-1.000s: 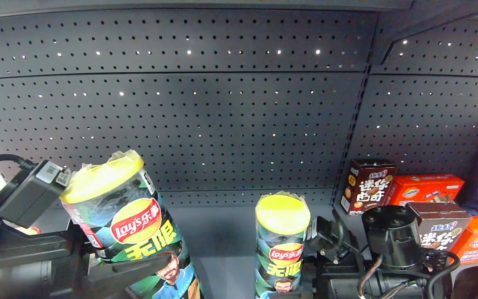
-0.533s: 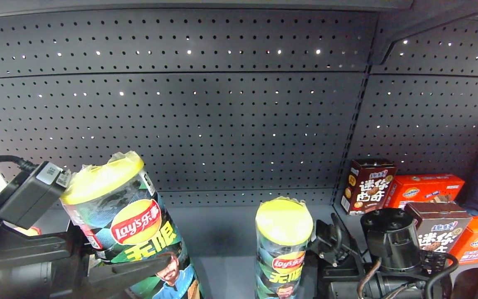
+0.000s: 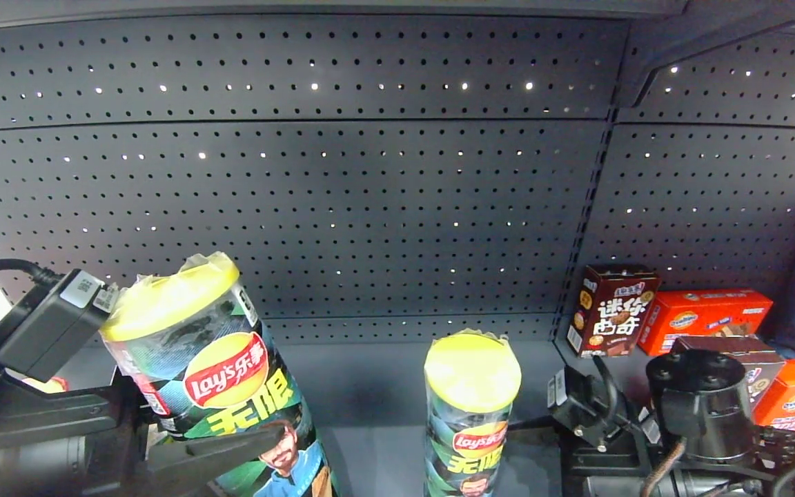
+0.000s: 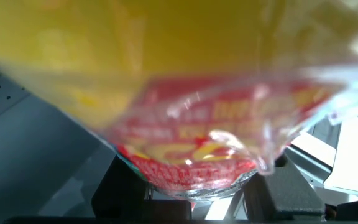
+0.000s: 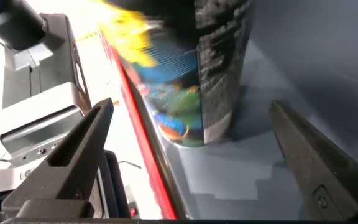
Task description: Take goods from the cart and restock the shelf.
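Left claw [image 4: 202,194] gripping tilted can [image 3: 218,366], right claw [image 5: 191,111] spread wide

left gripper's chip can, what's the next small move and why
Probably ease the left gripper forward and set its tilted, yellow-lidded chip can upright on the bare grey shelf, left of the matching can already standing there; the open right gripper is clear of that one.
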Controlling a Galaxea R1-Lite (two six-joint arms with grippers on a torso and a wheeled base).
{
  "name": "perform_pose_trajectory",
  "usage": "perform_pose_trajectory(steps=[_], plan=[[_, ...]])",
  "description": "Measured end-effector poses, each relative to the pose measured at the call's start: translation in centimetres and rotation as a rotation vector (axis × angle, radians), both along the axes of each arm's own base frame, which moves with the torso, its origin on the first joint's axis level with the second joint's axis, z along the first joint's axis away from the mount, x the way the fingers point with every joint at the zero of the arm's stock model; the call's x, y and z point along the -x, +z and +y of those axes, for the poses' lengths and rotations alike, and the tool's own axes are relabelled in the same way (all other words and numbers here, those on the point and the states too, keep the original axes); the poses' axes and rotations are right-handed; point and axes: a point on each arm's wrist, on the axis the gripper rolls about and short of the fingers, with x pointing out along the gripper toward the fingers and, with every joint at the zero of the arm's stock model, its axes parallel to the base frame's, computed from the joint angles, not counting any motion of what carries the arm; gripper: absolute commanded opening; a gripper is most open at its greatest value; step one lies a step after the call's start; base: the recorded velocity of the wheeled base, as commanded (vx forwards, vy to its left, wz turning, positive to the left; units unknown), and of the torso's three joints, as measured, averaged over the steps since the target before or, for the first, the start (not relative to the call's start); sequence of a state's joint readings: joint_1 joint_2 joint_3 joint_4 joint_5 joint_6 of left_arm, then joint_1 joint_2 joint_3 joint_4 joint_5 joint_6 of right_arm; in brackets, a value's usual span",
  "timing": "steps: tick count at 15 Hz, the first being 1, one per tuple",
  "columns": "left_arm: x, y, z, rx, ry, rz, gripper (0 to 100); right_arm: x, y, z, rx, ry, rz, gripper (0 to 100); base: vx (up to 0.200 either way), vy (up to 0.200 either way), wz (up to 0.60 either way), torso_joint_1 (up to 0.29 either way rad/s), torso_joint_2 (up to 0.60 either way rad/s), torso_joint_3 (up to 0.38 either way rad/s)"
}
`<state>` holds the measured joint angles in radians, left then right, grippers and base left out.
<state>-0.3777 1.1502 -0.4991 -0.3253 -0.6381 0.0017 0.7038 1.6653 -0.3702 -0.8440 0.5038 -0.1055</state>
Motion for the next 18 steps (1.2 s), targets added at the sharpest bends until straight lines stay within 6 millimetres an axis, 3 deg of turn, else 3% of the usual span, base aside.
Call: perform_pose_trajectory(steps=[6,10,14,18], plan=[[0.9,-1.9,0.4,-0.026,0.014,0.051,0,3.3,3.0,-2.7,-0.046,-0.036,-0.085,100,0.000,0.000,0.00,0.000,0.00,0.000],[1.1,-1.6,0.6,-0.028,0.050,0.027,0,5.8,5.8,-4.1,0.018,-0.099,-0.087,100,0.000,0.000,0.00,0.000,0.00,0.000],[1.0,-1.2,0.6,-0.031,0.060,0.002,0,8.0,9.9,-6.5,0.001,-0.319,-0.196,100,0.000,0.000,0.00,0.000,0.00,0.000],[0.6,-0.7,0.6,-0.079,0.166,-0.048,0,9.8,11.4,-8.8,-0.077,-0.490,-0.264,100,0.000,0.000,0.00,0.000,0.00,0.000]])
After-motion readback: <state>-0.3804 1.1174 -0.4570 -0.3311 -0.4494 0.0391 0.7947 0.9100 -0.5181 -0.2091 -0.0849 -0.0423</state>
